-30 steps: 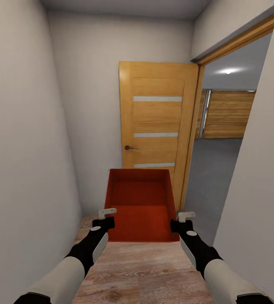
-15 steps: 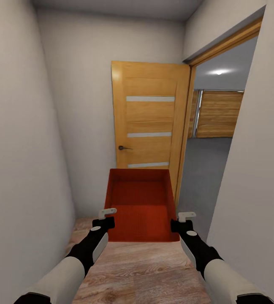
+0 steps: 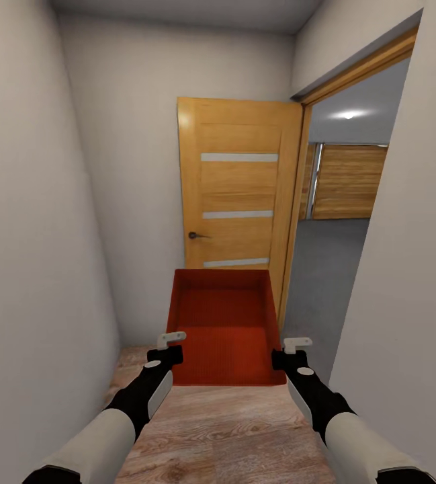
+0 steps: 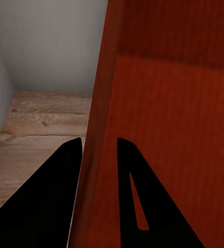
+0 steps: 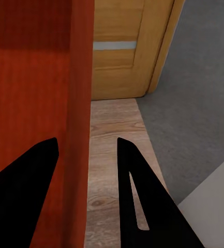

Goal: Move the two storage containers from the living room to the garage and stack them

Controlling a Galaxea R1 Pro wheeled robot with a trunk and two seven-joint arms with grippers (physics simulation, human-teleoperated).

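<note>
Narrow corridor with a plain pale grey wall (image 3: pixel 36 222) along the left side and a light wood plank floor (image 3: pixel 224 430) underfoot, grain running across. Left gripper (image 3: pixel 170 345) clamped on the left wall of 1 orange-red rectangular lidless storage container (image 3: pixel 221 326); in the left wrist view, 1 black finger (image 4: pixel 44 196) outside that wall and 1 inside, the rim pinched between. Container held level above the planks between both arms, open side up, ribbed base bare. Straight ahead, just beyond the container's far rim, an orange-brown wooden door (image 3: pixel 238 202) with 3 pale horizontal glass strips and a dark handle, swung open against the end wall. Right gripper (image 3: pixel 290 349) closed on the container's right wall, fingers (image 5: pixel 137 196) astride the rim in the right wrist view. Further right, a wood-framed doorway (image 3: pixel 298 202) giving onto a room with grey concrete floor (image 3: pixel 325 282), a lit ceiling lamp (image 3: pixel 347 115) and a wood-slatted panel (image 3: pixel 349 181) on its far side. Pale wall edge (image 3: pixel 406 302) at far right.
</note>
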